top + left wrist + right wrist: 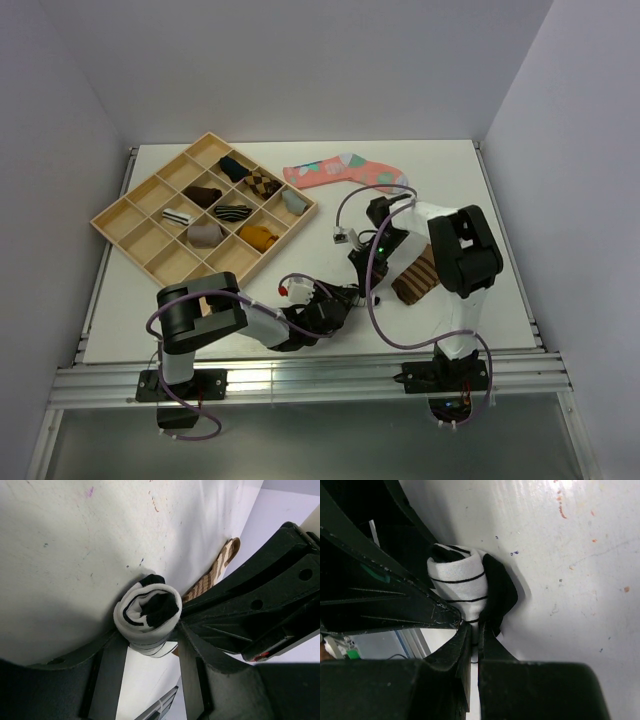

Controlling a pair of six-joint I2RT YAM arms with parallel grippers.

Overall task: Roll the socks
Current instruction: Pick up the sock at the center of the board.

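Observation:
The white sock with thin black stripes (145,611) is rolled into a tight bundle on the table, black part at its core. My left gripper (148,636) is part open around the roll. My right gripper (479,630) is pinched almost shut on the roll's (459,582) loose edge, beside the black cuff (498,591). In the top view both grippers meet near the table's front middle, left (335,305) and right (358,275), and hide most of the roll. The brown sock with tan bands (416,275) lies flat just right of them and also shows in the left wrist view (216,572).
A wooden compartment tray (128,214) with several rolled socks stands at the back left. A coral-pink sock with teal and grey patches (340,172) lies at the back middle. The table's front edge and metal rail (300,378) are close in front of the grippers.

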